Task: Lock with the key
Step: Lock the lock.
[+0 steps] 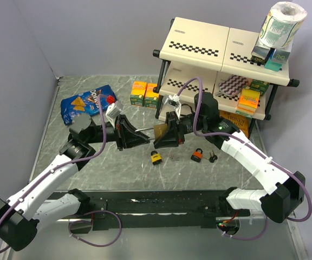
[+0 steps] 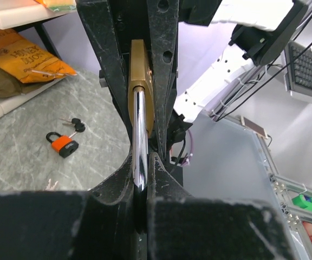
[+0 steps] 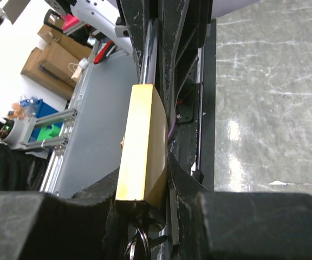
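A brass padlock (image 1: 159,130) hangs above the table between my two arms. My left gripper (image 2: 142,162) is shut on its chrome shackle (image 2: 139,135), which runs straight up into the brass body (image 2: 141,70). My right gripper (image 3: 156,184) is shut on the brass body (image 3: 142,141), a finger flat on each broad face. At the body's lower end a dark key ring (image 3: 137,246) shows between the right fingers. The key itself is mostly hidden there. In the top view the left gripper (image 1: 140,136) and the right gripper (image 1: 166,135) meet tip to tip at the lock.
On the table below lie a small yellow padlock (image 1: 156,157), an orange padlock (image 1: 197,155) and loose keys (image 1: 212,158). A blue chip bag (image 1: 85,103) lies at the back left, with small boxes (image 1: 145,93) beside it. A three-level shelf (image 1: 221,59) stands at the back right.
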Robot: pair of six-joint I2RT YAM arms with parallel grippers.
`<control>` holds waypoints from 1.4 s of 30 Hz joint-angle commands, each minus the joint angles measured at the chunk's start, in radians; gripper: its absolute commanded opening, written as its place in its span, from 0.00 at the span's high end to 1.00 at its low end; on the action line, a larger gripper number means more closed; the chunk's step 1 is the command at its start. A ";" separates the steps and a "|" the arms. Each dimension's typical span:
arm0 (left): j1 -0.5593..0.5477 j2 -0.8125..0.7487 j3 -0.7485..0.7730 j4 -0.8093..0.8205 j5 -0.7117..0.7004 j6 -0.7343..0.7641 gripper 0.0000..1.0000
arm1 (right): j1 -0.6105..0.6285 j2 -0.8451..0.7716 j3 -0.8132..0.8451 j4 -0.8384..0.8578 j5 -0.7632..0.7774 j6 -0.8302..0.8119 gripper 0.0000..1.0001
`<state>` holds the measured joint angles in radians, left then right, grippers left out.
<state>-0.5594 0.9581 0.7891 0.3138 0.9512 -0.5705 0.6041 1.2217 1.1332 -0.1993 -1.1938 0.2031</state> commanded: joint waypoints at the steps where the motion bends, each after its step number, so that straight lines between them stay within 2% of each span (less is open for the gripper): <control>1: -0.098 0.088 0.007 0.174 0.072 -0.014 0.99 | 0.107 0.041 0.010 0.273 0.029 0.108 1.00; 5: -0.172 0.137 0.013 0.284 0.060 -0.066 0.99 | 0.195 0.088 0.057 0.275 0.016 0.101 1.00; 9: -0.209 0.160 0.035 0.272 0.064 -0.045 0.99 | 0.218 0.128 0.069 0.303 0.008 0.105 1.00; 11: -0.211 0.153 0.001 0.335 0.060 -0.066 0.99 | 0.220 0.130 0.054 0.354 0.000 0.130 1.00; 16: -0.211 0.146 0.005 0.300 0.061 -0.054 0.99 | 0.223 0.128 0.077 0.337 0.007 0.114 1.00; 21: -0.145 0.084 0.013 0.145 0.093 -0.003 0.99 | 0.146 0.093 0.100 0.167 -0.006 0.032 1.00; 23: -0.111 0.058 0.012 0.063 0.112 0.044 0.99 | 0.125 0.066 0.097 0.068 -0.001 -0.025 0.77; 24: -0.096 0.029 0.009 0.041 0.116 0.055 0.99 | 0.102 0.055 0.096 0.029 0.003 -0.046 0.70; 25: -0.080 0.016 0.003 0.025 0.123 0.063 0.99 | 0.091 0.042 0.089 -0.001 0.011 -0.092 0.55; 26: -0.050 0.004 0.002 0.006 0.139 0.070 0.99 | 0.077 0.023 0.086 -0.027 0.014 -0.111 0.51; 31: 0.009 -0.041 0.021 -0.093 0.175 0.118 0.99 | 0.011 -0.019 0.073 -0.209 0.031 -0.234 0.39; 33: 0.009 -0.045 0.024 -0.093 0.178 0.120 0.99 | 0.006 -0.027 0.074 -0.230 0.034 -0.258 0.38; 39: 0.012 -0.050 0.025 -0.053 0.161 0.086 0.99 | 0.005 -0.027 0.088 -0.284 0.036 -0.291 0.40; 42: 0.023 -0.051 0.016 -0.047 0.167 0.078 0.99 | 0.002 -0.033 0.085 -0.284 0.039 -0.289 0.49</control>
<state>-0.5491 0.9405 0.7795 0.1707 1.0931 -0.4938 0.6144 1.2251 1.1770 -0.4610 -1.1553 -0.0437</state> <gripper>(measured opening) 0.080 0.554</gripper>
